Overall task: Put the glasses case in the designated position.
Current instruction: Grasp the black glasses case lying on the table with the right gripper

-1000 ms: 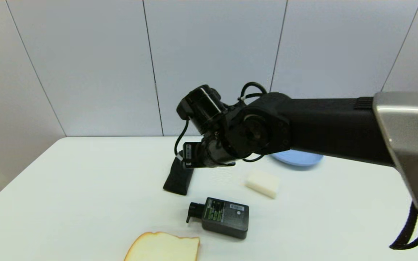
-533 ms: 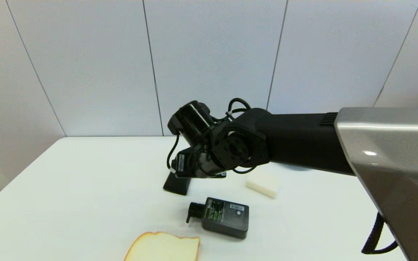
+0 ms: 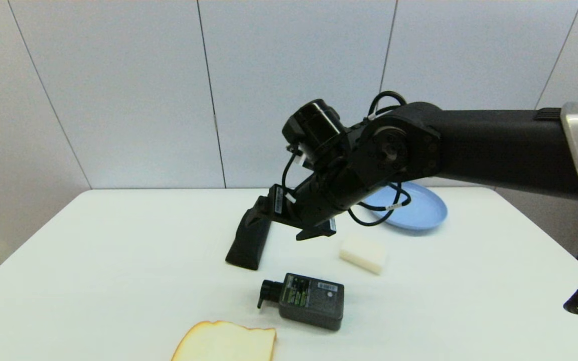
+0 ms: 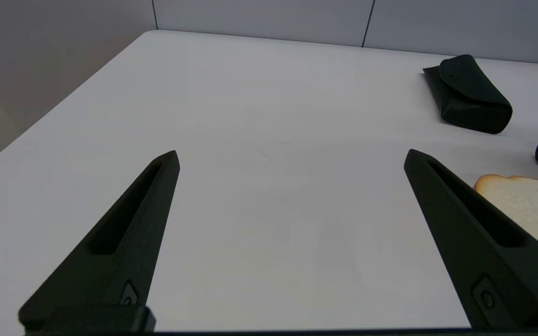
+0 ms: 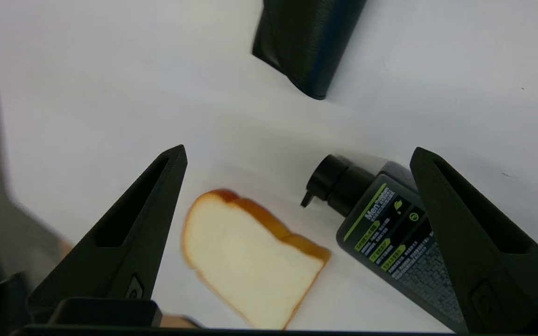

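Right end effector (image 5: 297, 154) shifted slightly at about the same height in the last half second, fingers spread, holding nothing, so the grab hasn't happened. Glasses case (image 3: 249, 240) lies on the table (image 3: 93, 260) mid-field, beside the pump bottle (image 3: 309, 301); long axis runs near-to-far, slightly rightward. Left end effector (image 4: 292, 156) parked low, spread wide.

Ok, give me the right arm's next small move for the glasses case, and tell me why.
Probably bring the right tool down and forward over the glasses case, then close on it. Its fingers stand open with nothing between them, and the right wrist view looks past the case's end toward the bread slice and pump bottle. The case lies flat on the table, ungrasped.
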Controlling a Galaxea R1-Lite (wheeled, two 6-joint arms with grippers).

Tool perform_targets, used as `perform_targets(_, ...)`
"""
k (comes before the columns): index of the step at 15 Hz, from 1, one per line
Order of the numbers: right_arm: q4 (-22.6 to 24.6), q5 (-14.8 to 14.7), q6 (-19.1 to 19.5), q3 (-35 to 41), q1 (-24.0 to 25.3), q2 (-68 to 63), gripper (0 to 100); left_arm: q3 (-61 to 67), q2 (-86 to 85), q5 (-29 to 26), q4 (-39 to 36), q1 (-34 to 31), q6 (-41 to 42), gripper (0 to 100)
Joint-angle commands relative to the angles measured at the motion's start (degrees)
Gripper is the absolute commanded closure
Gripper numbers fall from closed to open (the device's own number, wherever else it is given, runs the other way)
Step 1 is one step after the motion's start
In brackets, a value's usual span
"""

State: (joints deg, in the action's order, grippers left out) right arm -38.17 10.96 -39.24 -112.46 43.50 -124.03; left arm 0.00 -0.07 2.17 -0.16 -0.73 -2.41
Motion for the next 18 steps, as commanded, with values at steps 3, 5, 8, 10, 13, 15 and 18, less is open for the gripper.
perform_targets(3, 3.19, -0.5, -0.49, -0.13, -0.34, -2.01, 0, 0.0, 0.07, 0.03, -0.11, -0.06, -0.05, 0)
perform_targets(5, 5.82, -5.77, -0.13, -0.04, 0.1, -3.15, 0, 0.0, 0.07, 0.03, 0.07, 0.03, -0.05, 0)
perform_targets(8, 11.54, -9.99, 0.31, -0.04, 1.59, -4.82, 0, 0.0, 0.07, 0.03, 0.07, 0.03, -0.05, 0)
perform_targets(10, 13.74, -11.75, 0.83, -0.04, 2.65, -6.58, 0, 0.0, 0.07, 0.03, 0.07, 0.03, -0.05, 0)
perform_targets(13, 14.53, -13.95, 1.71, -0.04, 3.53, -8.69, 0, 0.0, 0.07, 0.03, 0.07, -0.06, -0.05, 0)
perform_targets(15, 15.84, -16.85, 4.52, -0.04, 3.7, -9.65, 0, 0.0, 0.07, 0.03, 0.07, -0.06, -0.05, 0)
perform_targets(18, 18.74, -18.61, 7.34, -0.04, 3.7, -10.01, 0, 0.0, 0.07, 0.03, 0.07, -0.06, -0.05, 0)
